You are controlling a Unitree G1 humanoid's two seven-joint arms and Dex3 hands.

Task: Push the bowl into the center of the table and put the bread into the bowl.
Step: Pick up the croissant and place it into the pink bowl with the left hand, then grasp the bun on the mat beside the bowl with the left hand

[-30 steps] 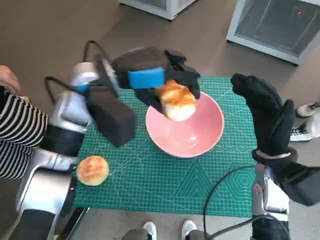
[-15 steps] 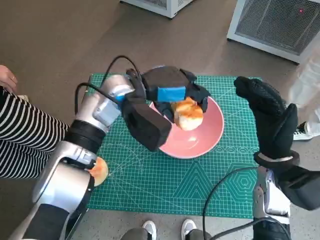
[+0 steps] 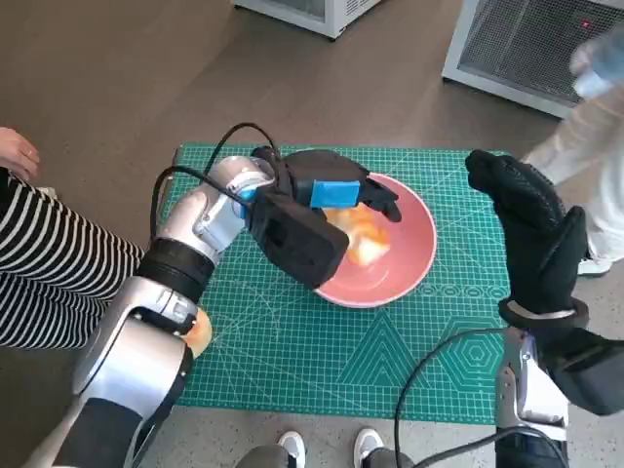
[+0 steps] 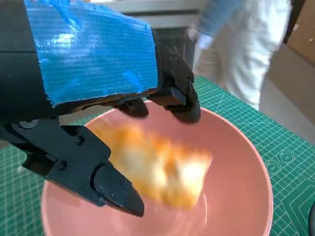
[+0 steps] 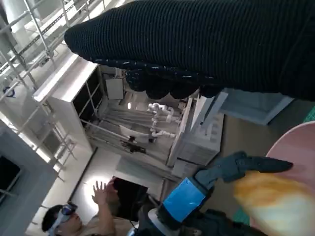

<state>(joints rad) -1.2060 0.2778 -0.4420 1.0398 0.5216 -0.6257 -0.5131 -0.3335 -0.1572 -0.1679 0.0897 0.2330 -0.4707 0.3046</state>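
Note:
The pink bowl sits on the green mat, slightly right of its middle. My left hand hovers over the bowl's far left rim with its fingers spread. A golden piece of bread shows just under them inside the bowl. In the left wrist view the bread is blurred and free of the fingers, over the bowl's floor. My right hand stands raised to the right of the bowl, fingers straight, holding nothing. The right wrist view shows the bread and the bowl below the glove.
The green cutting mat covers the table. A round bun lies near its left edge, half hidden by my left forearm. A person's striped sleeve is at the left, a white-clothed person at the right, feet at the front edge.
My left hand carried the bread to the right and down over the bowl, then spread its fingers. The bread has left the hand and dropped into the bowl. My right hand stayed raised.

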